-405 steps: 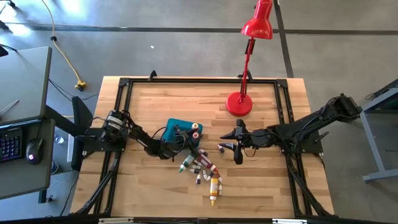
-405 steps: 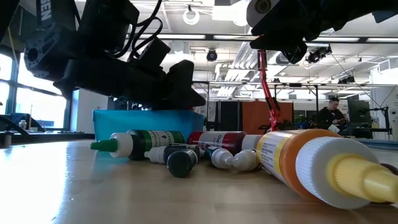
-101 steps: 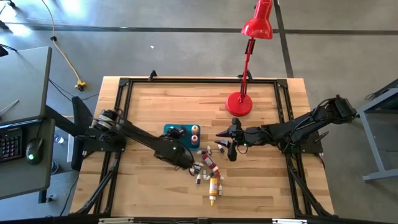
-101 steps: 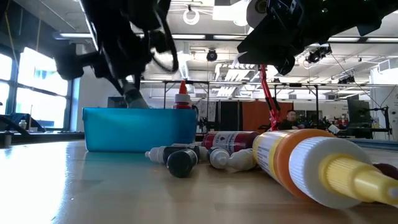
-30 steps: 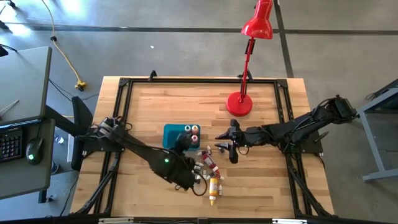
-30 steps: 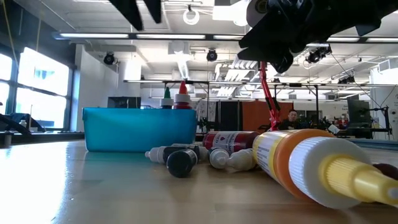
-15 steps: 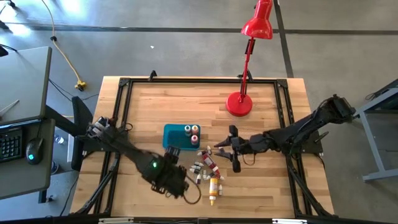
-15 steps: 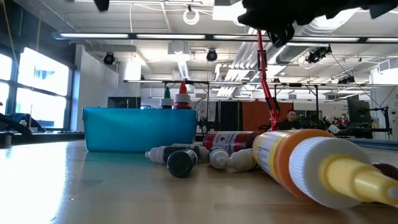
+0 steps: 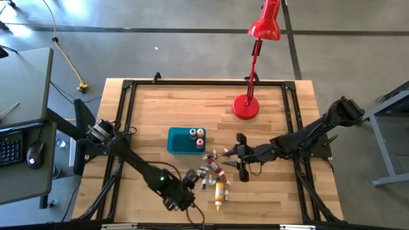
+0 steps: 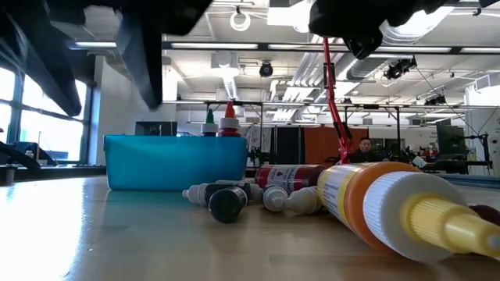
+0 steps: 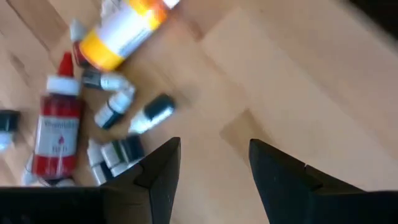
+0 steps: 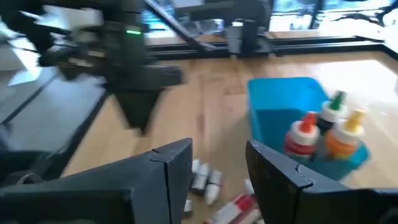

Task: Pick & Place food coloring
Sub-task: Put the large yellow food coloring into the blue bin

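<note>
Left end effector (image 9: 190,177) hangs with fingers spread and nothing between them, just left of the heap of small food coloring dropper bottles (image 9: 213,171) lying on the wooden bench (image 9: 153,115). Three bottles already stand in the teal-blue rectangular plastic tub (image 9: 179,141) to the far left of the heap, so this looks like the reach for another. Right end effector (image 9: 239,165), likewise spread and empty, hovers at the heap's right edge; either must descend over one loose bottle.

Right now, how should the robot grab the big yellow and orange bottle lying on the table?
Probably from straight above, pinching across its fat middle. The big yellow and orange bottle lies flat on the table with its pointed tip away from the pile, so the round sides are free. The open left gripper hovers nearest.
</note>
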Controlling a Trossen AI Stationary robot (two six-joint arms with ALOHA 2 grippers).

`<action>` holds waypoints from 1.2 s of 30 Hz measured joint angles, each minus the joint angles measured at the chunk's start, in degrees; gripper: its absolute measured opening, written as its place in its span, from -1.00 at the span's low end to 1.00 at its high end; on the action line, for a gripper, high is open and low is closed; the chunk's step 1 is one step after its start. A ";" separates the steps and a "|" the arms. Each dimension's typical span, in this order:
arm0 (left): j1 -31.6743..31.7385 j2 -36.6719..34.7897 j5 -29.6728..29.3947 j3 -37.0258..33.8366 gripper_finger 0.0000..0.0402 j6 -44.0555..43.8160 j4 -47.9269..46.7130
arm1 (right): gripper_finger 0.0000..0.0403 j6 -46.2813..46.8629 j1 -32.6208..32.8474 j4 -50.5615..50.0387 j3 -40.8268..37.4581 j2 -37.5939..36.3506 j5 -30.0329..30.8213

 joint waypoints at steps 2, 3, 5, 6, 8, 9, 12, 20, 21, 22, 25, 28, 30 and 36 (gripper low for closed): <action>0.77 0.07 -0.09 -0.07 -0.07 -0.22 -0.45 | -0.29 -1.02 1.46 1.30 0.00 0.59 -0.65; 1.11 -0.02 -0.01 0.01 -0.07 -0.22 -0.55 | -0.30 -1.64 2.31 2.41 0.04 1.20 -0.69; 1.46 -0.56 -0.01 0.03 -0.07 -0.22 -2.26 | -0.32 -4.12 4.06 5.61 0.01 3.64 -1.12; 1.42 -1.05 -0.01 0.00 -0.07 -0.22 -3.48 | -0.33 -5.58 4.69 8.52 0.00 5.12 -1.75; 1.31 -2.04 0.04 0.04 -0.07 -0.29 -4.04 | -0.34 -8.62 5.74 14.76 0.26 8.29 -3.79; 1.26 -2.76 -0.05 0.04 -0.07 -0.79 -5.29 | -0.35 -9.95 6.13 16.72 1.20 9.98 -5.50; 0.83 -5.54 -0.25 0.02 -0.07 -2.92 -7.46 | -0.36 -11.59 7.23 17.54 5.87 14.56 -10.34; -0.39 -15.78 -3.34 0.02 -0.07 -9.35 -15.53 | -0.36 -15.55 10.70 9.13 19.91 25.49 -15.67; -0.69 -16.96 -3.32 0.03 -0.07 -10.35 -16.42 | -0.36 -16.76 10.89 6.79 21.61 26.42 -15.80; -0.70 -17.97 -3.38 0.02 -0.07 -11.02 -16.83 | -0.36 -17.87 10.95 3.29 23.12 26.96 -15.49; -1.19 -20.32 -3.39 0.07 -0.07 -12.73 -18.11 | -0.36 -18.80 11.20 -6.78 27.78 28.11 -13.27; -1.42 -21.82 -3.87 0.13 -0.07 -13.71 -20.15 | -0.36 -17.43 10.77 -14.92 30.33 28.66 -10.12; -1.74 -22.28 -4.16 0.07 -0.07 -15.08 -22.56 | -0.36 -17.01 10.56 -18.59 30.94 29.00 -8.75; -1.71 -22.56 -4.44 0.04 -0.07 -18.05 -26.27 | -0.36 -28.45 10.55 -16.36 31.47 29.42 -3.63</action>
